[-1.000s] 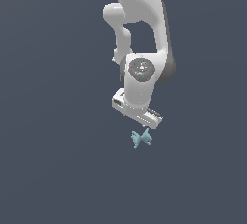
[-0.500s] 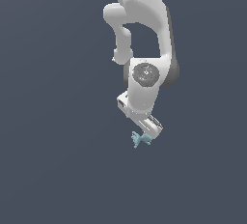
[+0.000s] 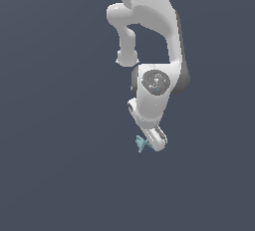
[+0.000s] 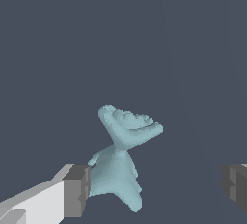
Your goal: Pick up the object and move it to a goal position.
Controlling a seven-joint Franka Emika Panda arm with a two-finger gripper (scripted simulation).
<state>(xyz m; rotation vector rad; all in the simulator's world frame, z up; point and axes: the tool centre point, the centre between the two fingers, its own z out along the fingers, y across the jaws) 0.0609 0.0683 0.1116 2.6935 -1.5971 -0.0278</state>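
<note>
The object [image 4: 119,160] is a small pale teal-blue item with a flared, spiky top and a wider base. In the wrist view it stands between my two fingers, close against one grey pad [image 4: 77,191] and well apart from the other pad [image 4: 234,183]. My gripper [image 4: 155,188] is open around it. In the exterior view the object [image 3: 141,144] peeks out on the exterior view's left of the white gripper [image 3: 152,143], which has come down over it and hides its right part.
A plain dark grey-blue surface [image 3: 60,175] fills both views. The white arm [image 3: 149,21] reaches down from above.
The arm has come lower and the hand has turned about its axis. The gripper, above the object a second ago, now sits around it. The object has not moved.
</note>
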